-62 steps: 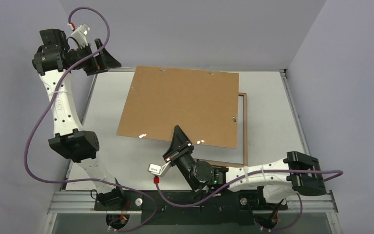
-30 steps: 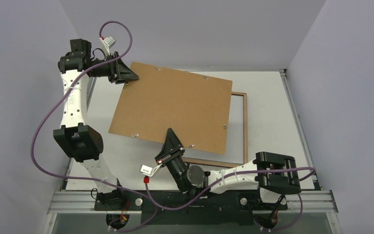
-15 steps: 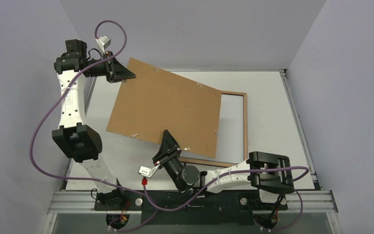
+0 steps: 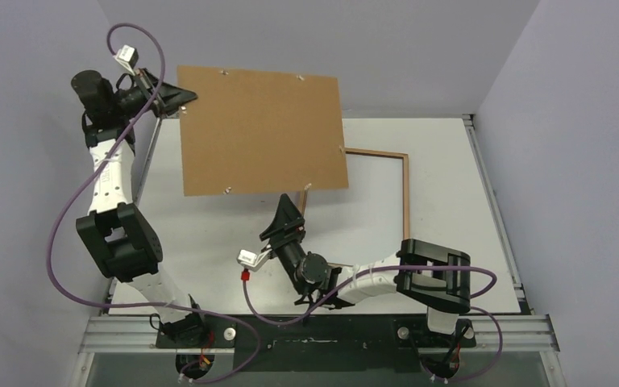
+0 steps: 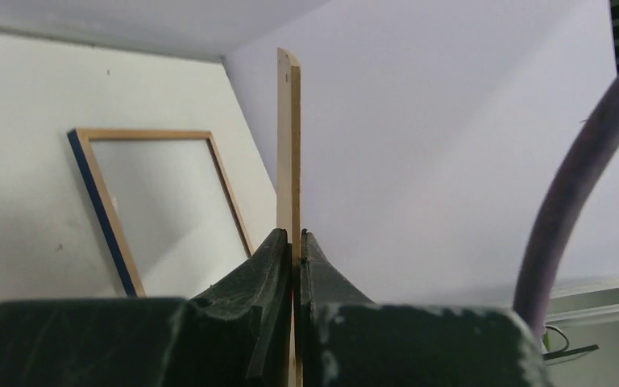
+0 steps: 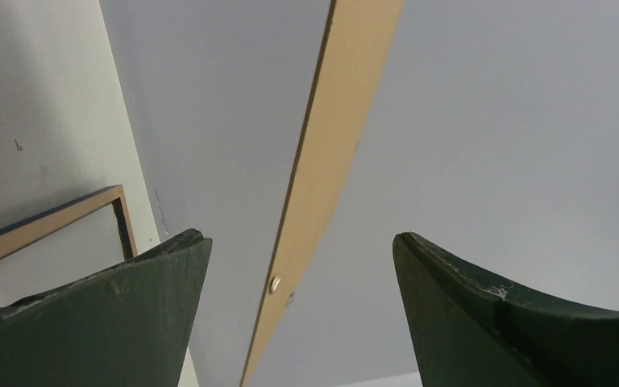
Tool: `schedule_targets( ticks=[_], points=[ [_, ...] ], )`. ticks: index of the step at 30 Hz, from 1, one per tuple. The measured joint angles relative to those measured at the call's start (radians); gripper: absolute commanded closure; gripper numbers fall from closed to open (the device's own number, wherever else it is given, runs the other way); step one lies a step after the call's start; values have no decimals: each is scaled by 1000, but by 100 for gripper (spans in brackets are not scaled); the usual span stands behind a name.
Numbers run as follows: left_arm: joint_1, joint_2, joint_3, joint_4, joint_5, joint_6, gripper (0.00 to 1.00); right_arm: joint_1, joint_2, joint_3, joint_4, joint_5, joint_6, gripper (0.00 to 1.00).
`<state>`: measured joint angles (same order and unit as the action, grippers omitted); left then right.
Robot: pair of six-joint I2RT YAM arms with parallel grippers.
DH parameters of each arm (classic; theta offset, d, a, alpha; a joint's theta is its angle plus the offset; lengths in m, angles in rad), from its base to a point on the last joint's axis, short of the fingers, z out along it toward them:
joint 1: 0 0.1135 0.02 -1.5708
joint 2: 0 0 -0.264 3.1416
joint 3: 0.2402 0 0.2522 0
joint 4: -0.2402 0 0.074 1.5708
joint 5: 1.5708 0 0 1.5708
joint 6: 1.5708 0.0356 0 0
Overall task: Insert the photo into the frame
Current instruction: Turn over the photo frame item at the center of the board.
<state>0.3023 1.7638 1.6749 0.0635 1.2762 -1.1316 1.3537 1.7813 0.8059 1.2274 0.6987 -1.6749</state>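
Observation:
My left gripper (image 4: 179,98) is shut on the left edge of the plain brown backing board (image 4: 258,129) and holds it lifted and tilted above the table's back left. In the left wrist view the board (image 5: 289,145) stands edge-on, pinched in that gripper (image 5: 296,238). The frame (image 4: 407,210) lies flat on the table, light wood side up, partly under the raised board. My right gripper (image 4: 290,211) is open just below the board's near edge; its wrist view shows the board (image 6: 346,97) passing between the spread jaws of this gripper (image 6: 300,237) without touching them. The photo is out of view.
The white table (image 4: 451,161) is walled by grey panels at the back and both sides. A purple cable (image 4: 72,201) loops along the left arm. The frame (image 5: 105,210) shows a dark blue outer edge, and one corner of the frame (image 6: 48,222) shows at the left.
My right gripper has opened and let go of the board's near edge. My left gripper closed on the board's left edge, then raised and swung it up and left, uncovering more of the frame.

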Motion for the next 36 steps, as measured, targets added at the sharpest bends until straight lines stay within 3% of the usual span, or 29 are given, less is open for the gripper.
schedule_targets(
  ticks=[5,8,10,12,17,21,24,29,36],
  points=[
    [62,-4,47,307,4,-198,100,-6,1,4,-13,10,55,0],
    [79,-28,60,391,13,-245,100,-6,1,27,-40,40,143,10],
    [83,-42,65,420,13,-258,100,-5,-2,80,-111,62,265,10],
    [85,-49,74,439,11,-266,100,-4,-19,145,-225,64,424,10],
    [85,-53,102,472,-9,-280,100,-28,-183,340,-613,-61,1009,10],
    [86,-53,127,480,-43,-293,100,-104,-336,394,-734,-203,1420,10],
    [85,-53,144,489,-68,-300,100,-204,-414,352,-737,-330,1739,10],
    [85,-54,145,496,-89,-305,100,-361,-436,142,-620,-501,2214,10],
    [85,-62,142,492,-103,-304,100,-365,-336,60,-474,-568,2580,10]
  ],
)
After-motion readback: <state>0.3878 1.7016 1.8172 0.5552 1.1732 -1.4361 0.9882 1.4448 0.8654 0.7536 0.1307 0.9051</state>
